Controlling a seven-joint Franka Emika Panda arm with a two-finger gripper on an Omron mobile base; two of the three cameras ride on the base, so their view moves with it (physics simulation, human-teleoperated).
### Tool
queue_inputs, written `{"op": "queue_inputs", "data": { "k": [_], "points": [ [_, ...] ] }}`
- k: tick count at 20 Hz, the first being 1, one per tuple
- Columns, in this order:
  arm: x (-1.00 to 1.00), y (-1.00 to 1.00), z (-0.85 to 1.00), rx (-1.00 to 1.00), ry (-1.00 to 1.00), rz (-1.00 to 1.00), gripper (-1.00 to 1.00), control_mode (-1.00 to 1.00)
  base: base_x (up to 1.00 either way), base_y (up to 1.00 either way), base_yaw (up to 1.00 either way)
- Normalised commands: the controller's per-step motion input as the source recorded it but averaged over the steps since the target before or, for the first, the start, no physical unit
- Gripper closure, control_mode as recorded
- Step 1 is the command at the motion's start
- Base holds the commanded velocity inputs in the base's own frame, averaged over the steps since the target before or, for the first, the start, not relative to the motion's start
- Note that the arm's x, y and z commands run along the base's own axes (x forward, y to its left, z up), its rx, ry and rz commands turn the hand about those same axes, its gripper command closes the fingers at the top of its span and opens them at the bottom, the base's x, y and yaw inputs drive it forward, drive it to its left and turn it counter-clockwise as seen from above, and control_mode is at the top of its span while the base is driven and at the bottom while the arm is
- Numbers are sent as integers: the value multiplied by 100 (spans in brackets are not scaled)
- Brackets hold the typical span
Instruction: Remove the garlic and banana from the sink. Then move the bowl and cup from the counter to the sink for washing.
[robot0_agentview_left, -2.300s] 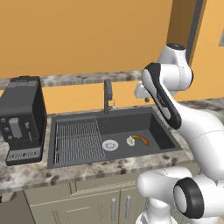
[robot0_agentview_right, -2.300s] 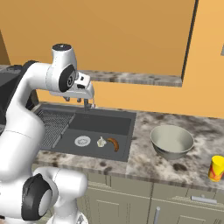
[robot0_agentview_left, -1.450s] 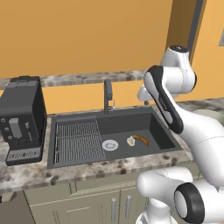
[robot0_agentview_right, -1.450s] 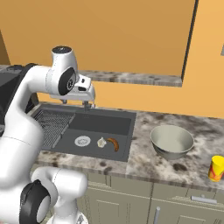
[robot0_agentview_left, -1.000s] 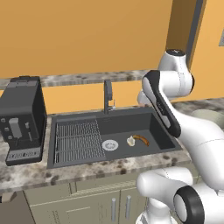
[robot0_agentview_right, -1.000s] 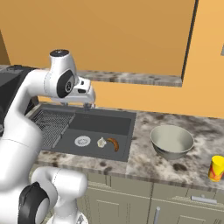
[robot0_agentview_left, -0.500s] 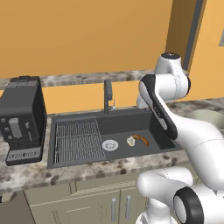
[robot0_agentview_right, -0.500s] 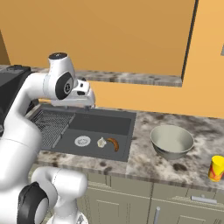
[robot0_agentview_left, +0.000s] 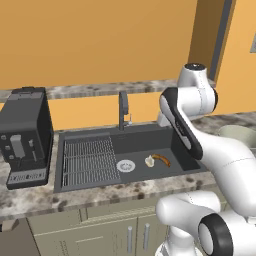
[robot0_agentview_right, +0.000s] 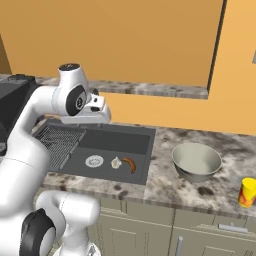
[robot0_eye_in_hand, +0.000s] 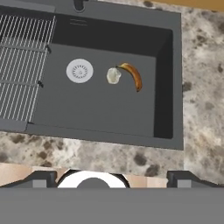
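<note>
Pincer (robot0_agentview_right: 100, 111) spread wide and empty above the sink (robot0_eye_in_hand: 168, 87), where garlic (robot0_eye_in_hand: 113, 75) and banana (robot0_eye_in_hand: 132, 75) lie touching beside the drain (robot0_eye_in_hand: 79, 71), likely readying a downward reach.

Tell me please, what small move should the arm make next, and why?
Probably lower the open gripper toward the garlic. Both it and the banana lie on the sink floor beside the drain, and the hand hangs high above them. The bowl and cup wait on the counter.
</note>
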Motion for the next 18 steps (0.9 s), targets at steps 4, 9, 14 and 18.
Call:
{"op": "queue_inputs", "data": {
  "k": [4, 9, 14, 18],
  "points": [
    [2, -2, -12, 0, 8, 0, -100, -100, 0, 0, 0],
    [0, -9, -13, 4, 1, 0, -100, -100, 0, 0, 0],
    [0, -11, -13, 1, 0, 1, -100, -100, 0, 0, 0],
    [0, -5, -7, 0, 4, 3, -100, -100, 0, 0, 0]
  ]
}}
